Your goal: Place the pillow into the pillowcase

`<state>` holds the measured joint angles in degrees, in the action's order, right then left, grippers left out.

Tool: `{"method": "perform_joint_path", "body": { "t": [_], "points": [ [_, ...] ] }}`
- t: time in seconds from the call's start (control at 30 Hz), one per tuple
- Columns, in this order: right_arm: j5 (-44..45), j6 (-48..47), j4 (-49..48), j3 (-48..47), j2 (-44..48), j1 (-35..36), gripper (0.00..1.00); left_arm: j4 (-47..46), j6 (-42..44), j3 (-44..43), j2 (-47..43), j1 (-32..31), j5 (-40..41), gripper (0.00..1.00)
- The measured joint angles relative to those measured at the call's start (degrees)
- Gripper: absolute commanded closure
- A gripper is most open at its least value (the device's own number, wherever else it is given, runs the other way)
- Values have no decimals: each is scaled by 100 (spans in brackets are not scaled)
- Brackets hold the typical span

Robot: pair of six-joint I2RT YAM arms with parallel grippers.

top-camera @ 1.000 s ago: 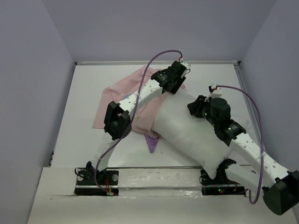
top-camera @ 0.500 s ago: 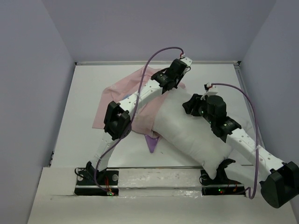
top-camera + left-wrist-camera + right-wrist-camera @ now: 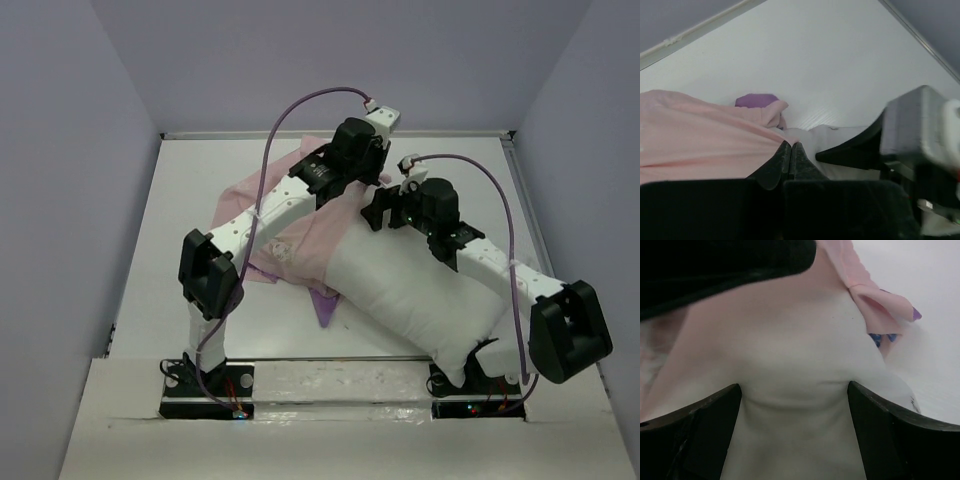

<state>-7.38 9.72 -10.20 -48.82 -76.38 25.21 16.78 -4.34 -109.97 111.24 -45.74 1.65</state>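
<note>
Only wrist views show left jaws clamped on pillowcase (image 3: 700, 135), right jaws apart astride pillow (image 3: 800, 390).

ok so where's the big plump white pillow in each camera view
top external: the plump white pillow lies diagonally, from centre to lower right.
left wrist: only a small white patch of the pillow shows, low centre, just right of the pink fabric.
right wrist: the pillow fills the centre and bottom.
shared landmark: the pale pink thin fabric pillowcase, lying against the pillow in every view.
</note>
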Motion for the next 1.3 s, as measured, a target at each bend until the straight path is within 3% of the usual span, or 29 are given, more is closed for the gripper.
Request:
{"method": "perform_joint_path", "body": {
  "t": [0.07,0.1,0.13,0.3,0.43,0.53,0.7,0.87,1.03,1.1,1.13,1.17,1.27,1.3],
  "points": [
    [-442,-37,-177,2,-229,-52,65,-179,-160,186,-219,26,-210,100],
    [-857,42,-306,4,-365,-83,92,-260,-273,282,-321,50,-369,100],
    [-1091,83,-468,44,-426,-101,100,-308,-345,321,-363,61,-455,100],
    [-2378,1471,-2929,1169,-389,-203,100,-654,-890,581,-461,98,-1189,100],
    [-2750,2225,-3934,1456,-166,-238,100,-1185,-1401,1316,-863,114,-1735,100],
    [-2846,2492,-4247,1456,109,-227,100,-1897,-1849,2236,-1499,160,-2044,100],
    [-2817,2892,-4841,1436,369,-278,100,-2767,-2382,2889,-2500,31,-2299,100],
    [-1993,3526,-5318,1064,-407,-282,100,-3633,-2916,3473,-2975,-323,-2223,100],
    [-815,4175,-4232,483,-1003,-308,100,-3906,-3224,3987,-2815,-529,-1851,100],
    [-398,4260,-3574,291,-966,-306,100,-3858,-3250,4079,-2763,-516,-1606,90],
    [-175,4275,-3176,186,-935,-308,100,-3786,-3239,4085,-2728,-514,-1456,78],
    [-28,4275,-2918,120,-909,-308,100,-3668,-3195,4046,-2684,-514,-1263,46],
    [330,4258,-2190,-87,-839,-358,100,-3193,-2981,3622,-2404,-525,-1008,11],
    [400,4245,-1976,-186,-837,-396,100,-2962,-2907,3368,-2269,-551,-977,8]
  ]
}}
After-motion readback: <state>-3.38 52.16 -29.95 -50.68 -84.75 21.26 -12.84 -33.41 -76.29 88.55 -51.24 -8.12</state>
